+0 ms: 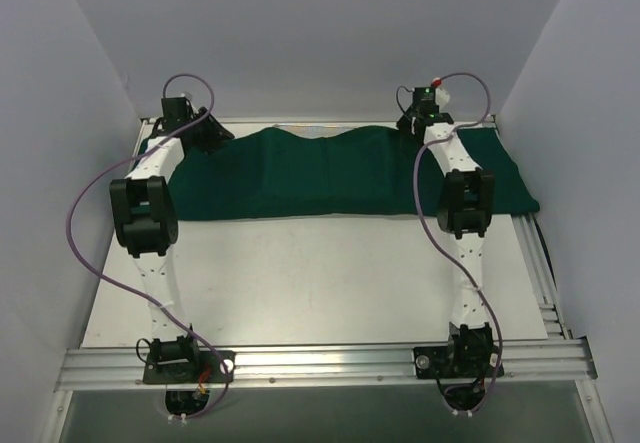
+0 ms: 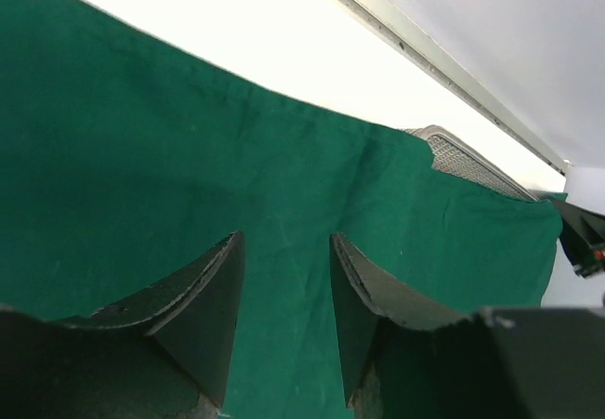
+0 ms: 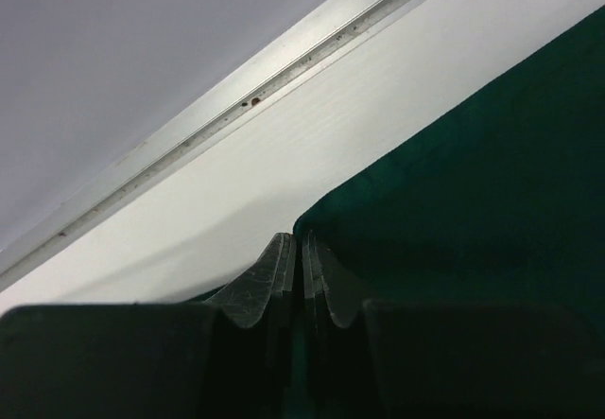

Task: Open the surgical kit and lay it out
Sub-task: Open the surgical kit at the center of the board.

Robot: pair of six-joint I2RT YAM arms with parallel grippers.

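Left gripper (image 2: 284, 244) hangs, jaws apart, over the dark green cloth wrap (image 2: 170, 145); right gripper (image 3: 301, 244) is clamped on its edge. I see only a corner of the silver wire-mesh tray (image 2: 468, 162), contents covered.

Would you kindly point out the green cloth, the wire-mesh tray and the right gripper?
green cloth (image 1: 300, 178), top external view, middle of its spread surface.
wire-mesh tray (image 2: 463, 162), left wrist view, exposed corner above the cloth.
right gripper (image 3: 301, 244), right wrist view, between its shut jaws.
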